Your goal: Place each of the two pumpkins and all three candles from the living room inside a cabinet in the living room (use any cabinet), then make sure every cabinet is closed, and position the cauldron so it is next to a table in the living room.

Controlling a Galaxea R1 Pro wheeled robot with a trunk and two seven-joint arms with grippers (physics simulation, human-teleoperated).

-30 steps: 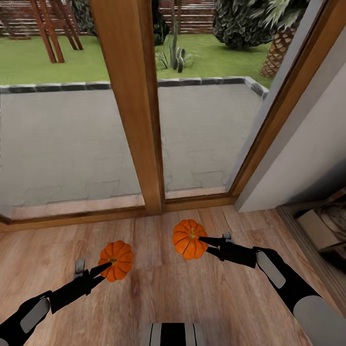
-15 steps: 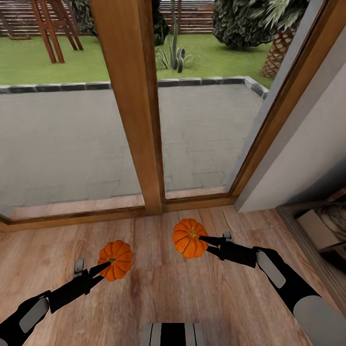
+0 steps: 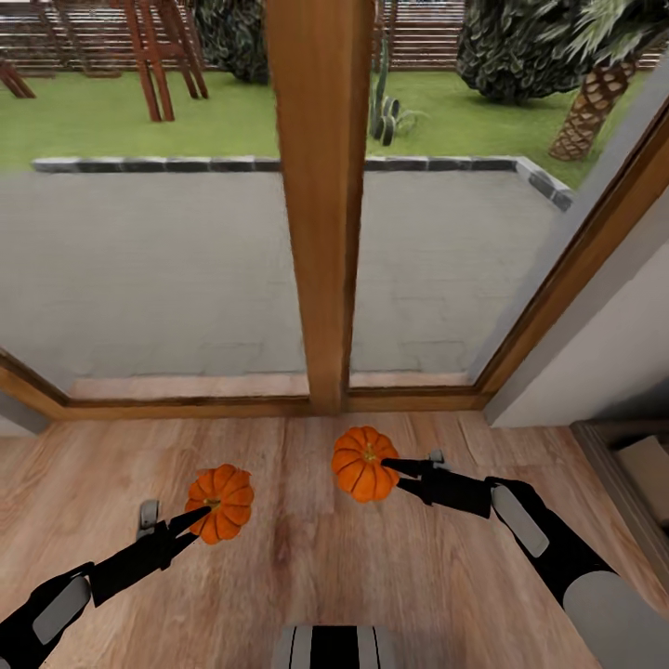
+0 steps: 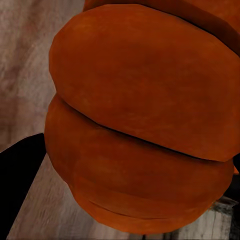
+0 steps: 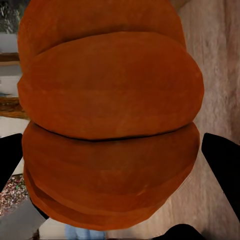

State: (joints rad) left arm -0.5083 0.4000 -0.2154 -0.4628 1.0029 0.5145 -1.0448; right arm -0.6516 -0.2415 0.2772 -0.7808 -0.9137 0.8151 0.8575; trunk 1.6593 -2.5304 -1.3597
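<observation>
Your view has swung left; each hand (image 3: 198, 517) (image 3: 392, 464) seems clamped on its small ribbed bright-orange pumpkin (image 3: 221, 503) (image 3: 363, 476), the low dark cabinet (image 3: 624, 465) lying rightward.

Left wrist view: round orange ribbed pumpkin (image 4: 140, 125) cut off by frame, stem hidden. Right wrist view: second orange ribbed pumpkin (image 5: 107, 120) cropped at top. Both sets of jaws partly hidden behind pumpkins.

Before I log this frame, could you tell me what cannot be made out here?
- Left wrist view: the left pumpkin hides the jaws' contact.
- Right wrist view: the right pumpkin does the same.
- Head view: the furniture at the right is cut off by the edge.
- Head view: the post blocks part of the patio.
</observation>
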